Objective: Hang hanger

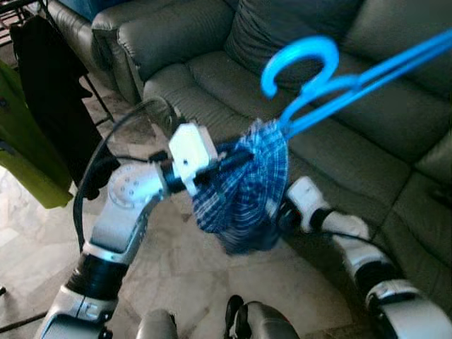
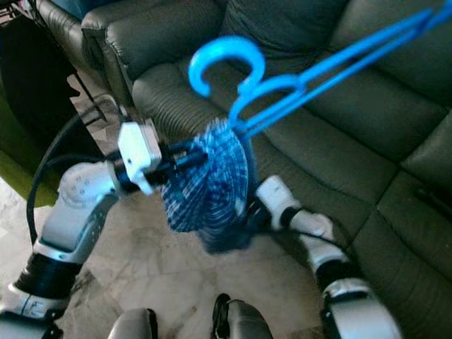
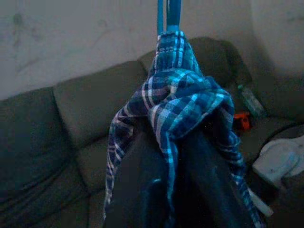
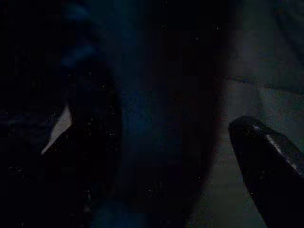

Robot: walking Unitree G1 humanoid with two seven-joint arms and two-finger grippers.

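Note:
A bright blue plastic hanger (image 1: 300, 60) is held up in front of the sofa, its hook pointing up and left. A blue plaid cloth (image 1: 247, 191) hangs bunched from its neck. My left gripper (image 1: 236, 155) reaches in from the left and is buried in the cloth at the hanger's neck, shut on the hanger. In the left wrist view the plaid cloth (image 3: 180, 109) wraps over the dark fingers, with the hanger bars (image 3: 168, 14) rising above. My right arm (image 1: 307, 201) comes from the right under the cloth. In its dark wrist view my right gripper (image 4: 175, 156) stands open with blue cloth before it.
A grey leather sofa (image 1: 212, 78) spans the back and right. A black garment (image 1: 49, 106) and a yellow-green one (image 1: 25, 155) hang at the left. Pale marble floor (image 1: 176, 268) lies below. A small orange item (image 3: 241, 121) rests on the sofa seat.

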